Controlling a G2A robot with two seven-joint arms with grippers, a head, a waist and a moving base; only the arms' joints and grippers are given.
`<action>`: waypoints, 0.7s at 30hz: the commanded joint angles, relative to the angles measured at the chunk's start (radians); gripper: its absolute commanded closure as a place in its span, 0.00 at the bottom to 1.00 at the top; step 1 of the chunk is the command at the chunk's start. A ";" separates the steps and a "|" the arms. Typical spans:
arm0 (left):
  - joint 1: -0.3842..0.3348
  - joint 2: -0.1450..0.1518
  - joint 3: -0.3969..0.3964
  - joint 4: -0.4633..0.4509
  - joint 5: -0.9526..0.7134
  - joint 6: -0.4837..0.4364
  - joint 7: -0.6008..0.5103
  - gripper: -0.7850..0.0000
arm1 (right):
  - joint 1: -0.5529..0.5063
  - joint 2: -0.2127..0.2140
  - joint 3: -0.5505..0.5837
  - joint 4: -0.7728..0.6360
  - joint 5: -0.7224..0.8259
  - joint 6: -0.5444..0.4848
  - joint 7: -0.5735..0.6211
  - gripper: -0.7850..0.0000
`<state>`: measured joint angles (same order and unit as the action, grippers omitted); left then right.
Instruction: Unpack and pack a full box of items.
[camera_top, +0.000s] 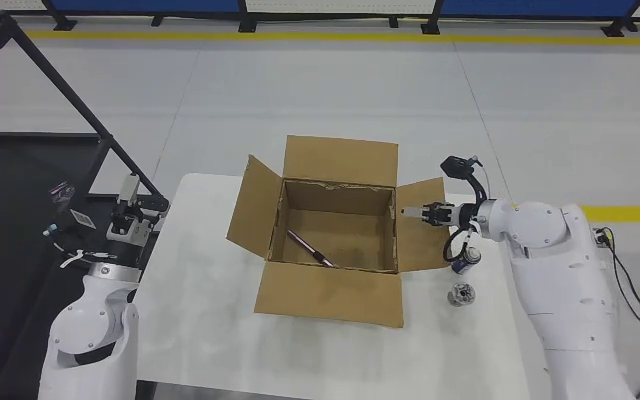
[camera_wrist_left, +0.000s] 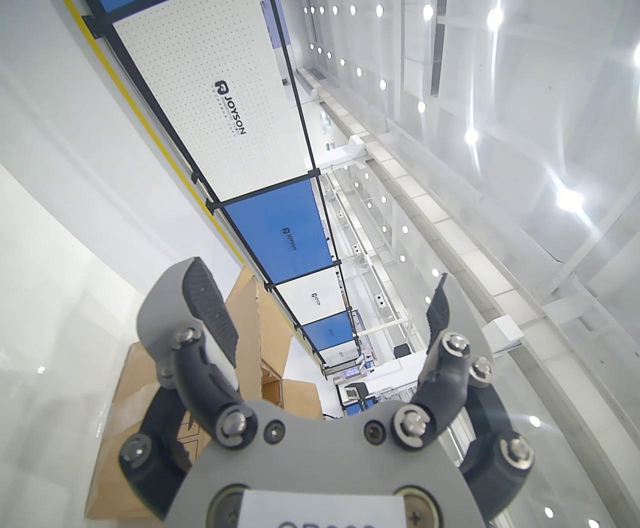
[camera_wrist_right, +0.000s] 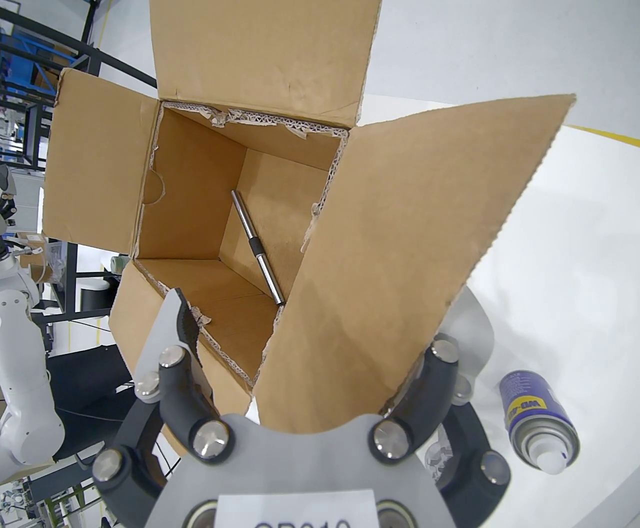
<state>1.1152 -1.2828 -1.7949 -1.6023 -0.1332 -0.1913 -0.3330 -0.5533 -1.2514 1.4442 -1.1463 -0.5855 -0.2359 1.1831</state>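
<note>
— White table on a pale workshop floor, yellow line beyond. What stands on it?

— One cardboard box, roughly at the table's middle, all four flaps folded outward.

— Contents?

— A single metal rod, silver with a dark band at mid-length. It lies slantwise on the box floor.

— Items outside the box?

— A blue spray can with a white cap stands upright on the table, just beside the right flap. A small silvery item sits near the can, on the robot's side of it. It is too small to identify.

— Right gripper?

— The right gripper is at the right flap's upper edge with its fingers spread. The flap stands between them. One finger is hidden behind the cardboard, and whether either pad touches the flap cannot be determined. It is not pinching anything.

— Left gripper?

— The left gripper is at the table's left edge, well apart from the box. It is spread wide and holds nothing. It points upward, toward the wall panels and ceiling lights.
</note>
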 joint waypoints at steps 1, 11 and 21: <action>0.000 0.000 0.000 0.000 0.000 0.000 0.000 0.00 | 0.000 0.001 -0.010 -0.002 0.001 0.003 -0.003 0.00; 0.000 0.000 0.000 0.000 0.000 0.000 0.000 0.00 | -0.069 0.030 0.033 -0.115 -0.034 0.059 -0.040 0.00; 0.000 0.000 0.000 0.000 0.000 0.000 0.000 0.00 | -0.264 0.062 0.146 -0.408 -0.104 0.150 -0.043 0.00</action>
<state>1.1152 -1.2828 -1.7949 -1.6023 -0.1332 -0.1913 -0.3329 -0.8213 -1.1893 1.5917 -1.5712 -0.6911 -0.0797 1.1400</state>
